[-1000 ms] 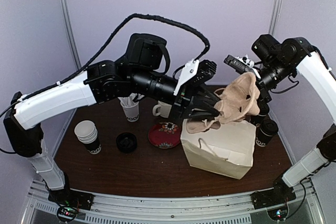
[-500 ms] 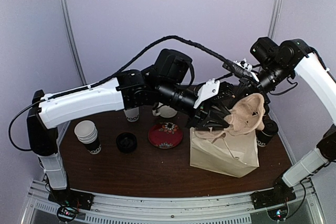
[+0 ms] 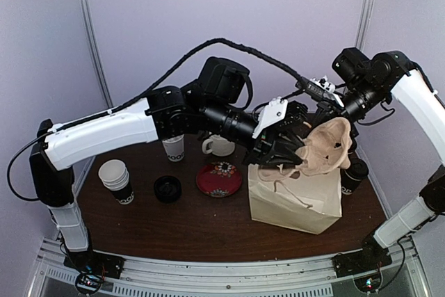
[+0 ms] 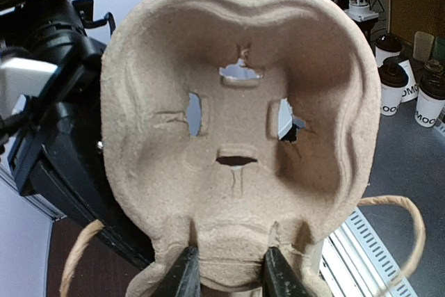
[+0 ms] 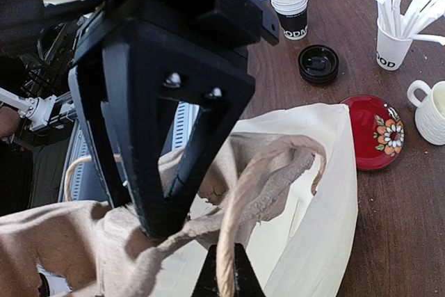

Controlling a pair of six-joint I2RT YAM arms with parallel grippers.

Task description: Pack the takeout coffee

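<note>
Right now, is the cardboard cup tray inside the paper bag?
Not inside: the left gripper holds the cup tray on edge above the paper bag mouth; its lower edge is hidden.

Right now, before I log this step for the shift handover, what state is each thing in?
left fingers: shut on the cup carrier's middle.
right fingers: shut on the bag handle.
cup carrier: empty, held on edge at the bag's mouth.
bag handle: raised, pinched.
paper bag: standing, mouth open.
takeout coffee cup: lidded, upright on the table, outside the bag.
black lid: loose on the table.
mug: upright.
</note>
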